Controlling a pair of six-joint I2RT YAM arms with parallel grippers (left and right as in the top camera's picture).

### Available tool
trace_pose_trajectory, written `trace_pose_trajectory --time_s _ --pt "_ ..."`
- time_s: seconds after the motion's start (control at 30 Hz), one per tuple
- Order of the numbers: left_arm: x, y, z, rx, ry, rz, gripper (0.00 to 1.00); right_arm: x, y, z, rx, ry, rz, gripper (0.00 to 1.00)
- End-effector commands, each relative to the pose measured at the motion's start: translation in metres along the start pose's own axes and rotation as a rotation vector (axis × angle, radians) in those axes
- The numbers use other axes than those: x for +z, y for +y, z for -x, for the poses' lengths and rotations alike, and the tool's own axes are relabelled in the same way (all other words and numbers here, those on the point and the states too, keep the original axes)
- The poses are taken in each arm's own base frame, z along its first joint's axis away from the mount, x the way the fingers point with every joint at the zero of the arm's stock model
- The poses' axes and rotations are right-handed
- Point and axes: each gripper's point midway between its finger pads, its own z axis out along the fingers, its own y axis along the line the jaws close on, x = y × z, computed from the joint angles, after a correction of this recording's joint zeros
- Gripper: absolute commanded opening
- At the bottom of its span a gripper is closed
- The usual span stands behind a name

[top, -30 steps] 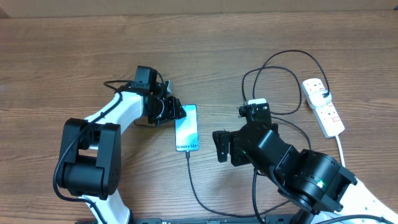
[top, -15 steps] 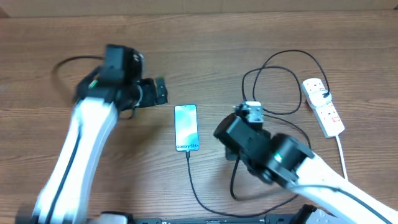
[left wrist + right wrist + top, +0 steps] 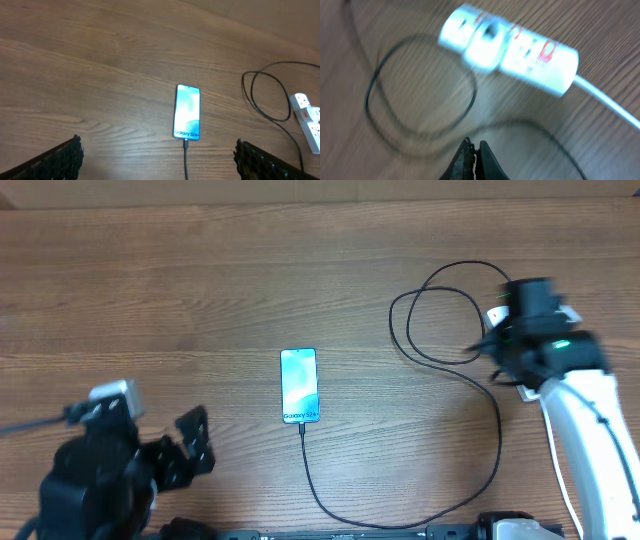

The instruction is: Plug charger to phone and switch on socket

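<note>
The phone (image 3: 300,385) lies flat mid-table with its teal screen up, also in the left wrist view as the phone (image 3: 188,111). The charger's black cable (image 3: 310,480) is plugged into its near end, runs along the front edge and loops up to the right. My left gripper (image 3: 160,162) hangs open and empty near the front left, well short of the phone. The right arm (image 3: 545,350) hovers over the white socket (image 3: 510,45), hiding most of it from above. My right gripper (image 3: 475,150) is shut with nothing in it, above cable loops (image 3: 420,85) just short of the socket.
The socket's white cord (image 3: 605,97) trails off to the front. A white block (image 3: 485,42) sits in one of the socket's outlets, blurred. The left arm's gripper and wrist fill the front left corner.
My left arm has pulled back from the phone to the front left and its gripper has opened wide. The right arm swung from mid-table to the socket, its gripper now shut.
</note>
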Motion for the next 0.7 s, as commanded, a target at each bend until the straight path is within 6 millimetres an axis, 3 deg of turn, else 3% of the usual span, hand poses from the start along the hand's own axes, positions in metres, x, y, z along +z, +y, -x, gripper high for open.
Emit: trace_pose_trajectory --time_s 0.0,0.13,0.3,0.47,0.57,0.67 --pt "-0.008 0.01 -0.005 -0.036 -0.022 0.024 1.0 0.024 -0.014 0.025 0.054 0.11 0.094 0.04" --pt "-0.008 0.016 -0.015 -0.027 0.018 0.049 1.0 0.054 -0.027 0.039 0.169 0.219 0.145 0.04" --pt "-0.009 0.025 -0.026 -0.016 0.06 0.089 1.0 0.084 -0.031 0.053 0.133 0.279 0.091 0.04" --pt "-0.009 0.025 -0.026 -0.016 0.06 0.088 1.0 0.095 -0.021 0.074 0.106 0.314 0.07 0.04" --pt "-0.009 0.025 -0.026 -0.016 0.06 0.088 1.0 0.098 -0.027 0.084 0.107 0.302 0.022 0.04" --pt "-0.009 0.025 -0.026 -0.017 0.06 0.089 1.0 0.1 -0.037 0.08 0.11 0.317 -0.024 0.04"
